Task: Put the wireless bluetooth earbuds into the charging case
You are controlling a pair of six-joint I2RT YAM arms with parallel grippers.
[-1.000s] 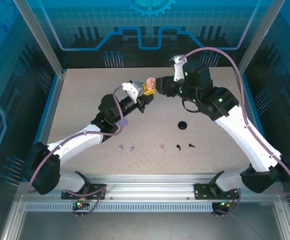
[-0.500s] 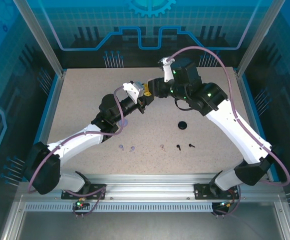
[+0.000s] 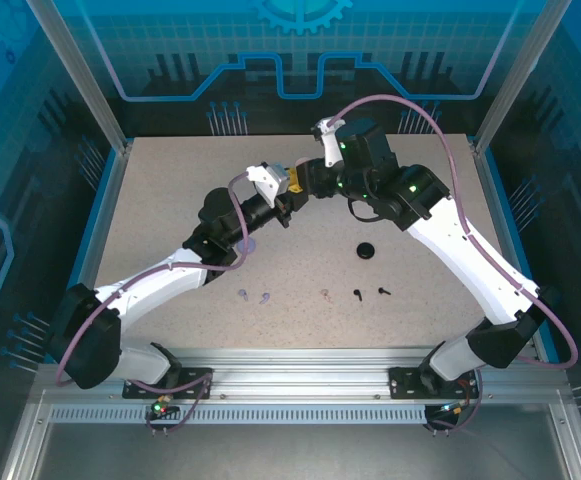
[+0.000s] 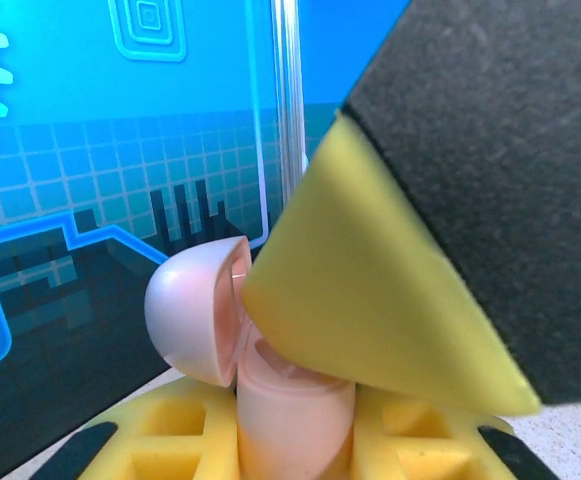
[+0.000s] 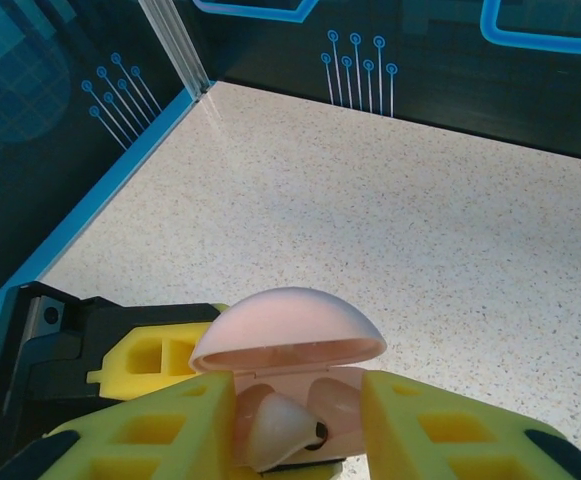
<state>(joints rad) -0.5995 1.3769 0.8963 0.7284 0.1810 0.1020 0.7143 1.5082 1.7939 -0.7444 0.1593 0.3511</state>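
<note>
Above speckled table (image 3: 170, 200), left gripper (image 3: 294, 184) is clamping the open pink charging case (image 5: 288, 335). One pink earbud (image 5: 273, 428) is sitting at its mouth between parted fingers (image 5: 150, 440) of right gripper (image 5: 295, 405), grip unclear; tilted, it may be jamming or slipping out.

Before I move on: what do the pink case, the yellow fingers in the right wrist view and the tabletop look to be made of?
Pink case: looks like moulded plastic, a smooth satin shell with soft highlights on the domed lid.
Yellow fingers: probably matte plastic with open cut-out ribs; whether printed or moulded is unclear.
Tabletop: speckled beige with a matte finish, like laminate or composite stone; the look leaves that open.
</note>
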